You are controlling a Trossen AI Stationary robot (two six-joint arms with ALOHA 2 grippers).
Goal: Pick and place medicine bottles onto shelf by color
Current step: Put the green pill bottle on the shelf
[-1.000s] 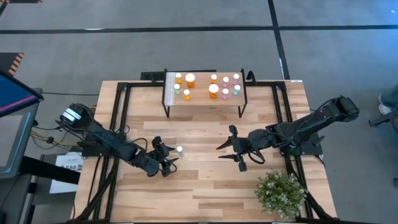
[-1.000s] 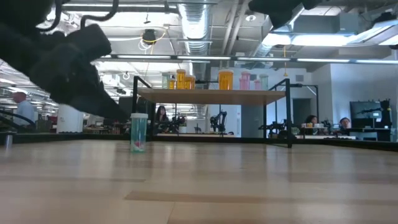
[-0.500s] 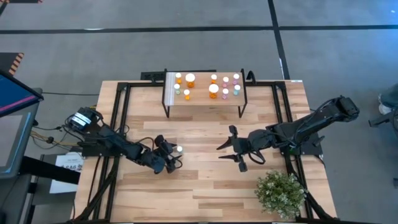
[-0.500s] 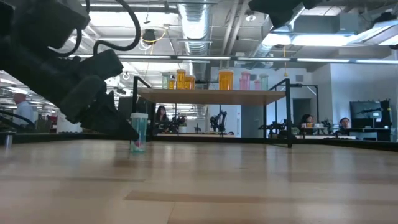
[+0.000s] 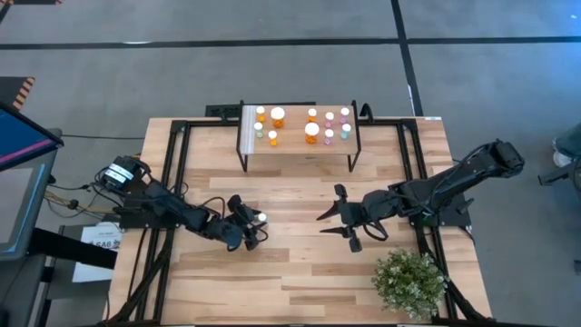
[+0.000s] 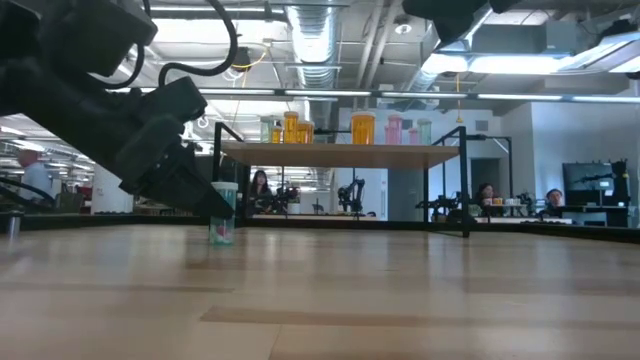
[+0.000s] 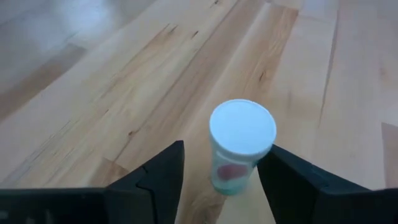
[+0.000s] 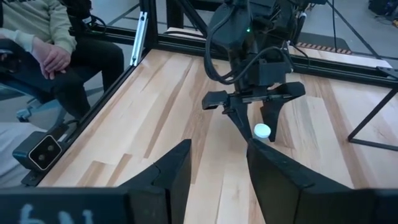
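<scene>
A small teal medicine bottle [image 7: 239,146] with a white cap and a pink label stands upright on its base on the wooden table, left of centre [image 5: 260,218]. My left gripper [image 7: 221,180] is open and low over the table, one finger on each side of this bottle; a gap shows at one finger. My right gripper [image 5: 338,222] hangs open in the air right of centre, holding nothing. The shelf [image 5: 292,145] stands at the far middle with several orange, pink and teal bottles [image 5: 311,130] upright on its plank. My left gripper comes at the teal bottle slanting down from the table's left side. One finger [image 7: 283,171] stands right beside the cap's edge [image 7: 271,138]; whether it touches I cannot tell. The other finger stands apart. The bottle rests upright on the table.
A bushy green plant [image 5: 410,282] sits at the near right corner. Black frame rails [image 5: 177,163] run along the table's sides and back. A person [image 8: 43,37] sits beyond the table's near edge. Bare wood lies between the grippers and the shelf.
My left gripper has moved toward the table's right edge and slightly down, up to the teal bottle, so that its fingers now stand on both sides of it. The bottle has stayed in place, upright.
</scene>
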